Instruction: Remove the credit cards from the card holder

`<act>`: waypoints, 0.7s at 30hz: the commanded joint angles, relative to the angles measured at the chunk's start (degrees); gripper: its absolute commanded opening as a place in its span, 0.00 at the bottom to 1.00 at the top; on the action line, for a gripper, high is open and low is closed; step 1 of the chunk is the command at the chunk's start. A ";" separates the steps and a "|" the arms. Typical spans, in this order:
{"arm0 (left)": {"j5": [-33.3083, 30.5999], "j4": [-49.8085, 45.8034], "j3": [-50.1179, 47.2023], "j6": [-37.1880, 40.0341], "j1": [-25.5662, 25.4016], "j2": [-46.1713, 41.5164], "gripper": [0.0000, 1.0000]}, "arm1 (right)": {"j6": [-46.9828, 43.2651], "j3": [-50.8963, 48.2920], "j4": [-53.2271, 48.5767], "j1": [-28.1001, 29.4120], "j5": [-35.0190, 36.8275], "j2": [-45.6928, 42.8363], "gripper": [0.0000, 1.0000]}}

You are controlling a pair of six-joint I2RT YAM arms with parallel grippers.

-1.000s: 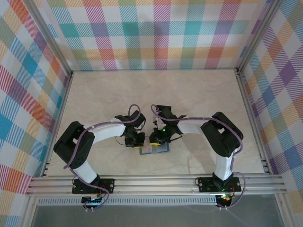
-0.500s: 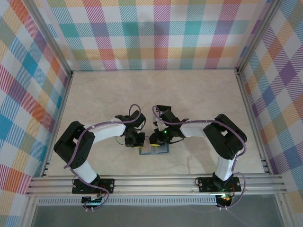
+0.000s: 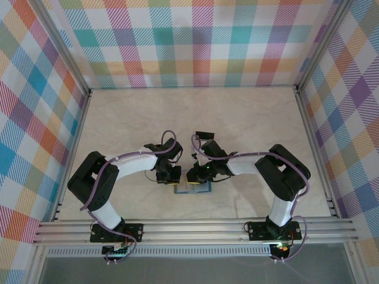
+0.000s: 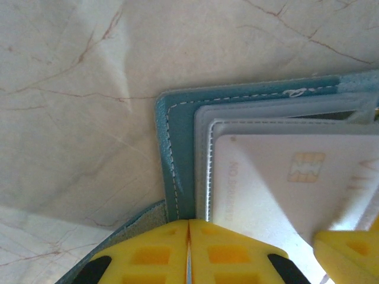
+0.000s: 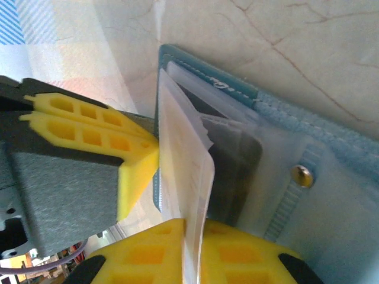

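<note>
As it lies opened flat on the pale marbled surface (image 3: 237, 118), card holder (image 3: 200, 189): teal outside, grey-blue slotted pockets inside, with a metal snap stud (image 5: 302, 173) on its side tab. Left end effector (image 4: 188, 228): at the holder's left edge, yellow fingers pressed together with no gap, tips over the rim of the teal cover. Whether the cover is pinched between them cannot be told. Right end effector (image 5: 192, 231): over the holder's inner pockets, just beside the left one, jaws slightly open around the near edge of one credit card (image 5: 185, 160). Credit card: pale, thin, chip on its face, stretched across the holder's pockets toward the stitched corner. Whether its far end sits in a slot cannot be told.
</note>
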 commanded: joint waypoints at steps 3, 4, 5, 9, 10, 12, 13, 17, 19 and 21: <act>-4.26 -3.05 -0.40 0.71 0.40 2.71 0.10 | -0.69 -1.76 2.89 0.72 -0.60 -3.92 0.16; -4.42 -3.16 -0.45 0.75 0.34 2.78 0.10 | -0.80 -1.98 2.75 0.70 -0.44 -4.26 0.16; -4.54 -3.23 -0.53 0.87 0.33 2.75 0.10 | -0.79 -2.21 2.85 0.72 -0.36 -4.46 0.16; -4.71 -3.57 -0.58 0.94 0.33 2.76 0.10 | -1.16 -2.50 1.52 0.62 0.68 -4.83 0.16; -4.82 -3.59 -0.62 1.00 0.36 2.64 0.10 | -1.29 -2.62 1.26 0.63 1.00 -4.86 0.16; -4.93 -3.71 -0.66 1.03 0.34 2.70 0.10 | -1.43 -2.71 0.56 0.64 1.79 -5.05 0.16; -4.89 -3.68 -0.69 1.02 0.33 2.71 0.10 | -1.51 -2.70 0.16 0.56 2.08 -5.10 0.16; -5.00 -3.90 -0.55 1.03 0.33 2.62 0.10 | -1.60 -2.70 -0.24 0.46 2.57 -4.86 0.16; -5.13 -4.27 -0.38 1.08 0.34 2.38 0.10 | -1.51 -2.62 -0.46 0.37 2.62 -4.56 0.17; -5.31 -4.56 -0.28 1.09 0.33 1.78 0.10 | -1.27 -2.79 -0.50 0.29 2.91 -4.46 0.17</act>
